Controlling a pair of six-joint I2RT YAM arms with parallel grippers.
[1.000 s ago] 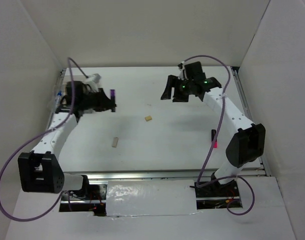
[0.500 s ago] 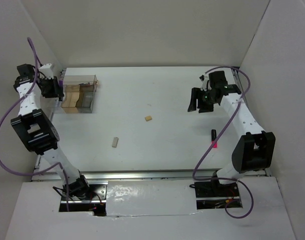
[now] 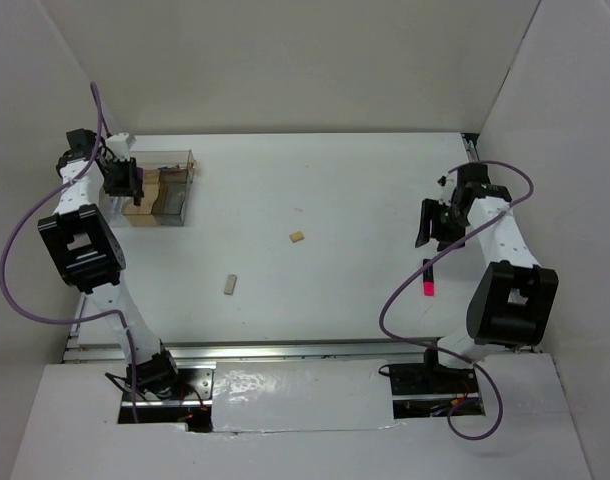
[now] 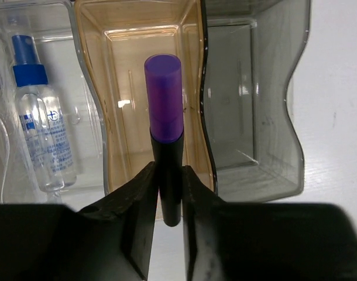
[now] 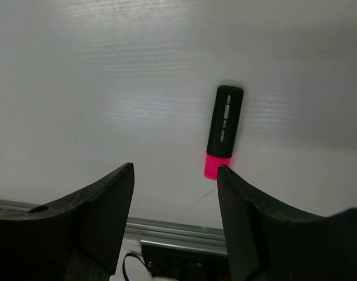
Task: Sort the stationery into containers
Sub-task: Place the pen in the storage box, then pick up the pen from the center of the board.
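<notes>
Purple cap leading, the dark purple marker (image 4: 164, 93) is clamped in my left gripper (image 4: 167, 175), poised over the tan middle compartment of the clear box (image 4: 249, 105). A clear blue-capped tube (image 4: 41, 134) lies in the compartment at frame left. My right gripper (image 5: 175, 170) is spread and grasps nothing. The pink-black marker (image 5: 224, 129) lies untouched on the table (image 5: 79, 70), centre right.

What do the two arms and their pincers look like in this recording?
The left arm and right arm have white tubular links joined by blocky black joint housings. A purple cable loops loosely along each. The left pincer and right pincer have matte black, wedge-shaped fingers.
</notes>
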